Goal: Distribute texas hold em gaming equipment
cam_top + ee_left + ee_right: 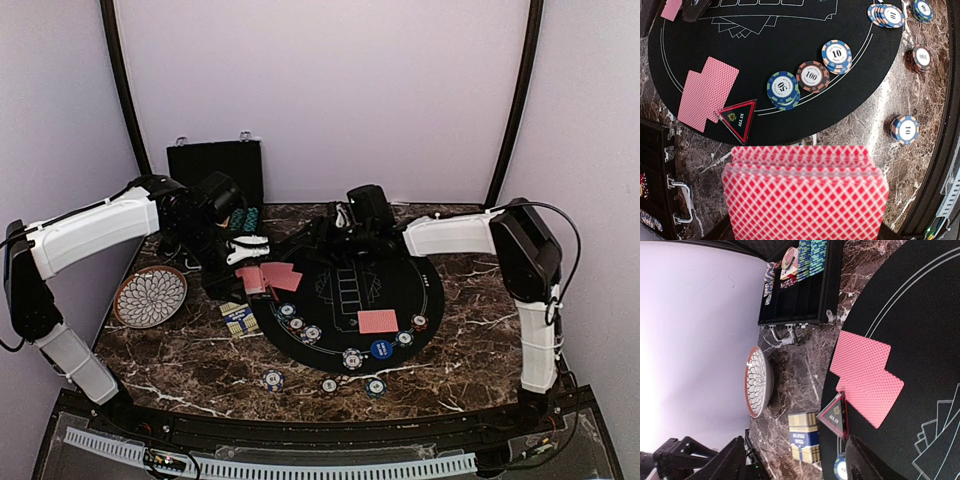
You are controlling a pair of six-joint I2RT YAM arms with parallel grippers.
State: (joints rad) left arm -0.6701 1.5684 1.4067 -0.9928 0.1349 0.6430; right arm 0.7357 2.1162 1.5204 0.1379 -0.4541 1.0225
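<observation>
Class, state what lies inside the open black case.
Stacked poker chips fill one end of the black case; a middle slot holds a pale round piece and small red dice. Anything beneath the chips is hidden.

Pale lilac walls (320,90); dark veined marble table (470,340); black corner poles (121,70).

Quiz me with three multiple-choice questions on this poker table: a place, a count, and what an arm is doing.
1. Where is the petal-pattern plate? A on the wall; B on the marble table, left of the black mat; C on the floor.
2. How many face-down cards overlap beside the triangular marker? A two; B one; C five.
3. The left end effector is: A open and empty; B holding a spoon; C holding a deck of red-backed cards.
Answers: 1 B, it rests on marble beside the mat. 2 A, two red backs show. 3 C, the deck fills its wrist view.
</observation>
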